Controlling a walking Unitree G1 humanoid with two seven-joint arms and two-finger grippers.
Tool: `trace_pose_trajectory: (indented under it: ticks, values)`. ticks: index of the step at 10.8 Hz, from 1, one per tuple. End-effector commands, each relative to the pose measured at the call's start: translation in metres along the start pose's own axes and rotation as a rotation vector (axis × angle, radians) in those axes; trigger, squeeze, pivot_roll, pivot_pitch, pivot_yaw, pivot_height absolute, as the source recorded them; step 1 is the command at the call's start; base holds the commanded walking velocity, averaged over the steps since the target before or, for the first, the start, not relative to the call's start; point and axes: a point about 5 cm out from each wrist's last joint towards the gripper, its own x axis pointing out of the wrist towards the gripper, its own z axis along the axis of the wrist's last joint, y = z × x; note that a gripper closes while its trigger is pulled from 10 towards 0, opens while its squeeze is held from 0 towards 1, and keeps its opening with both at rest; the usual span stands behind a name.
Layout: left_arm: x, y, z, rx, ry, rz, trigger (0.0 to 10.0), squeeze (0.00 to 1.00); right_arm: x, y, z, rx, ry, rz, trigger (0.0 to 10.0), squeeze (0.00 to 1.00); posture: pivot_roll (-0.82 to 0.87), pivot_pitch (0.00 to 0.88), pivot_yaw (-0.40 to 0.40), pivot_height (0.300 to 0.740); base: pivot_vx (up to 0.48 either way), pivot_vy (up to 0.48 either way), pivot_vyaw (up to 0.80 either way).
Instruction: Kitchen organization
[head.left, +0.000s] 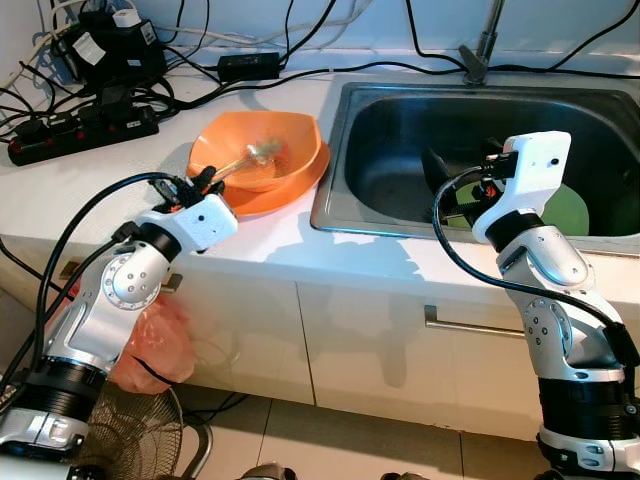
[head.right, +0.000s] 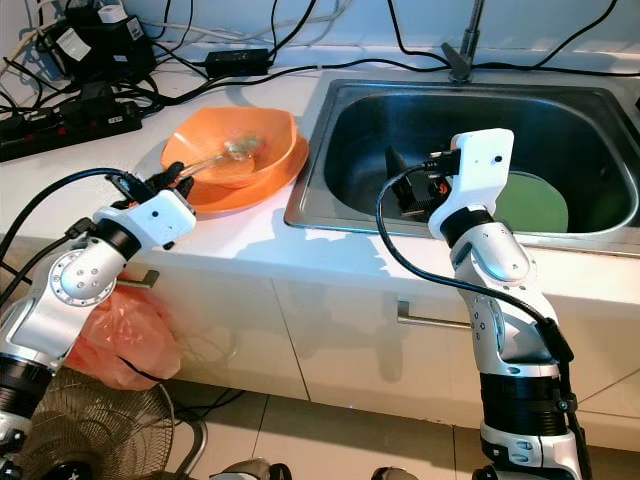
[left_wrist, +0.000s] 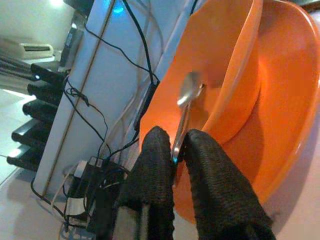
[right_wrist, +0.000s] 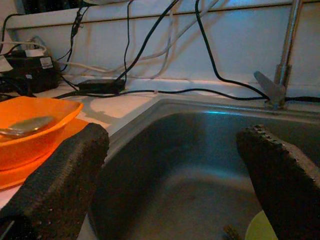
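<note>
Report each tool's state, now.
Left tool: shut on the silver metal spoon in the orange plastic bowl.
Right tool: open, over the steel sink.

Legible text: none. White labels (head.left: 95, 47) on the black adapters at 11 o'clock of the table (head.left: 60, 190) carry print too small and blurred to read. Another pale label (right_wrist: 46, 62) on a black box is likewise unreadable.

You get bright, sharp head views, arm shadows below the counter (head.left: 300, 250), dim soft-focus wrist views.
</note>
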Motion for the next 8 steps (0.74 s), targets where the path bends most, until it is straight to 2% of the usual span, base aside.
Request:
trace_pose_trajectory:
  ticks: [1,4,5,8]
  values:
    - [0.002,0.002,-0.001,-0.001,0.002,-0.003,0.0,0.00,-0.002,0.000,0.001,0.011,-0.001,0.009,10.0,0.00,0.09,0.071,0.089,0.740,0.000,0.000,0.00]
    - [0.002,0.011,0.006,0.013,-0.038,0.069,0.0,0.00,-0.003,0.004,-0.001,0.022,0.017,0.050,10.0,0.00,0.09,0.073,0.085,0.740,0.000,0.000,0.00]
    - [0.002,0.015,0.009,0.023,-0.054,0.100,0.0,0.00,-0.005,0.010,-0.003,0.029,0.046,0.130,10.0,0.00,0.09,0.074,0.086,0.740,0.000,0.000,0.00]
    - [0.002,0.014,0.007,0.012,-0.050,0.097,0.0,0.00,-0.013,0.018,-0.008,0.017,0.103,0.269,10.0,0.00,0.08,0.074,0.084,0.740,0.000,0.000,0.00]
